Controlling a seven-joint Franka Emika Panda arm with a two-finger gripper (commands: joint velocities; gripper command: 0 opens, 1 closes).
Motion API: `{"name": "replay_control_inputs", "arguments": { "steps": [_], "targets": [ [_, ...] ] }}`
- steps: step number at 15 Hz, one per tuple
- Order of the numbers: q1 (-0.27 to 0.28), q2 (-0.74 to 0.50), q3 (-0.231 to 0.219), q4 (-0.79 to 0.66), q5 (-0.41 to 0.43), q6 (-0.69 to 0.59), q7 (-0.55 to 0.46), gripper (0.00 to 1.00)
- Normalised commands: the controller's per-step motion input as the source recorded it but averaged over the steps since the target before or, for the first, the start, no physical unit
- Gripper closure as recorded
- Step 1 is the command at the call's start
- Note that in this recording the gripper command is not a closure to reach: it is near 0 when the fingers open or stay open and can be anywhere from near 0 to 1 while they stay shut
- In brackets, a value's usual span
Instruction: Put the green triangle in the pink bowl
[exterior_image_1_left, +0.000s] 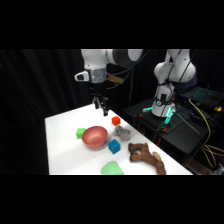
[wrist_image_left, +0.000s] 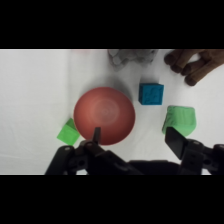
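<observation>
White bench (exterior_image_1_left: 62, 145) carries a pink bowl (exterior_image_1_left: 95, 137) near its middle, and in the wrist view the bowl (wrist_image_left: 104, 115) sits right under the camera with nothing inside it. The green triangle (exterior_image_1_left: 112, 169) lies at the bench's near edge in the side view, well apart from the bowl and partly cut by the picture's lower border; from the wrist it shows as a pale mint wedge (wrist_image_left: 181, 119) to the right of the bowl, just beyond the right finger. A blue cube (exterior_image_1_left: 114, 146) stands between bowl and triangle, close beside the bowl's rim (wrist_image_left: 151, 94). A small bright green cube (exterior_image_1_left: 80, 133) rests on the bowl's other side, almost touching it (wrist_image_left: 68, 133). An orange cube (exterior_image_1_left: 116, 120) sits toward the far edge, with a grey lumpy object (exterior_image_1_left: 122, 132) near it, and a brown knobbly piece (exterior_image_1_left: 145, 156) lies along the right side of the bench. The gripper (exterior_image_1_left: 101, 106) hangs above the bench behind the bowl, clear of everything; its fingers (wrist_image_left: 176, 139) stand wide apart and hold nothing.
</observation>
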Motion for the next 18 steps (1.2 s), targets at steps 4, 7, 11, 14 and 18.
{"name": "replay_control_inputs", "arguments": {
  "steps": [4, 7, 11, 14, 18],
  "targets": [
    [-0.029, 0.01, 0.009, 0.03, -0.032, -0.02, 0.00, 0.00],
    [-0.004, 0.15, 0.023, 0.14, -0.075, 0.02, 0.07, 0.00],
    [0.070, 0.38, 0.067, 0.35, -0.098, 0.05, 0.16, 0.00],
    [0.124, 0.51, 0.071, 0.55, -0.132, -0.04, 0.17, 0.00],
    [0.136, 0.47, 0.037, 0.56, -0.134, -0.13, 0.14, 0.00]
  ]
}}
